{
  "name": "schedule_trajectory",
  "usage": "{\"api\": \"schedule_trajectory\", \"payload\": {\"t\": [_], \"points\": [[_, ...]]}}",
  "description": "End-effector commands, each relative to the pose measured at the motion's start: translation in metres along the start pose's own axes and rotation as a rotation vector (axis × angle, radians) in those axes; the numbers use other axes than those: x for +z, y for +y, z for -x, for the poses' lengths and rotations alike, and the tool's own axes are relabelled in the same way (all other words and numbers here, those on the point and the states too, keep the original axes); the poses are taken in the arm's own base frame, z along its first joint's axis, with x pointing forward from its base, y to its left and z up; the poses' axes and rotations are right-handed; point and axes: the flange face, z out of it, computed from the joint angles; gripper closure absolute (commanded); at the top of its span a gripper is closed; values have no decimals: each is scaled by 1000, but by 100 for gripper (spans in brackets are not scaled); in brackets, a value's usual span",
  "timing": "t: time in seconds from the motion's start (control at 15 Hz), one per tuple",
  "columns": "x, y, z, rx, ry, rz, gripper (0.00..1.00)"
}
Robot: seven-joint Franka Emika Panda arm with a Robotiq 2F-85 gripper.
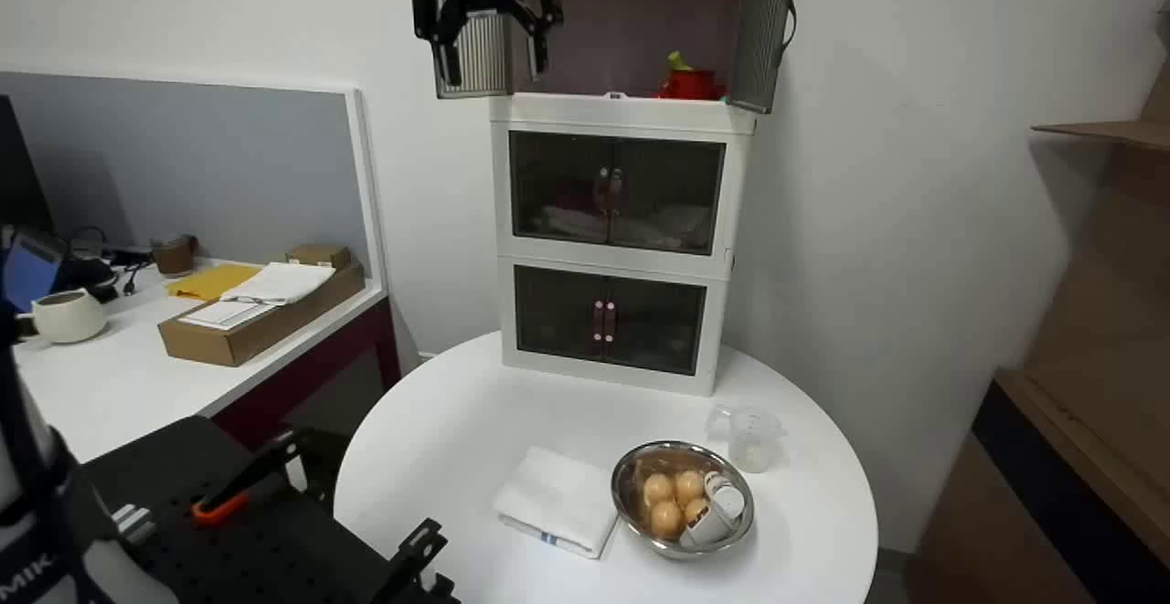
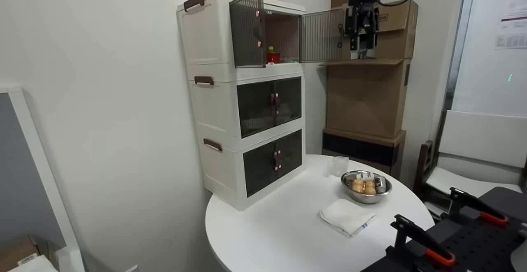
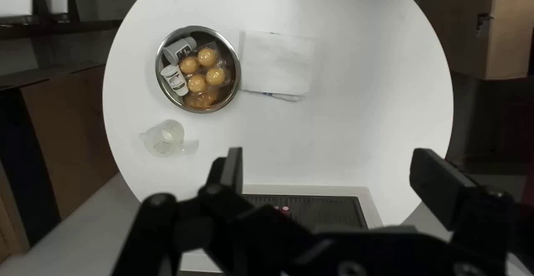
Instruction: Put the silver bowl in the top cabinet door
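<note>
The silver bowl [image 1: 681, 551] stands upright on the round white table, holding orange balls in clear packaging and small white containers. It also shows in an exterior view [image 2: 365, 199] and the wrist view [image 3: 203, 36]. The white cabinet has three tiers. The top tier's two tinted doors, one [image 1: 764, 28] [image 2: 248, 31] and its pair [image 1: 482, 58] [image 2: 322, 37], stand swung open. A red pot [image 1: 691, 85] [image 2: 273, 57] sits inside. My gripper [image 1: 493, 63] [image 2: 362, 45] [image 3: 329, 167] is open and empty, high above the table near one open door, well away from the bowl.
A folded white cloth [image 1: 556, 502] and a clear plastic cup [image 1: 755, 441] lie near the bowl on the table [image 1: 420, 458]. The middle [image 1: 617, 188] and lower [image 1: 611, 319] tiers are shut. Cardboard boxes [image 2: 364, 99] stand beside the cabinet. Black clamps [image 2: 424, 239] sit on the robot's base.
</note>
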Motion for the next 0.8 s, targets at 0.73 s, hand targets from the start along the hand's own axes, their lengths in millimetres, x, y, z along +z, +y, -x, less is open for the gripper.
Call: {"api": "schedule_trajectory", "payload": {"t": [0.73], "points": [[10, 13, -10, 6, 38, 63, 0]]}}
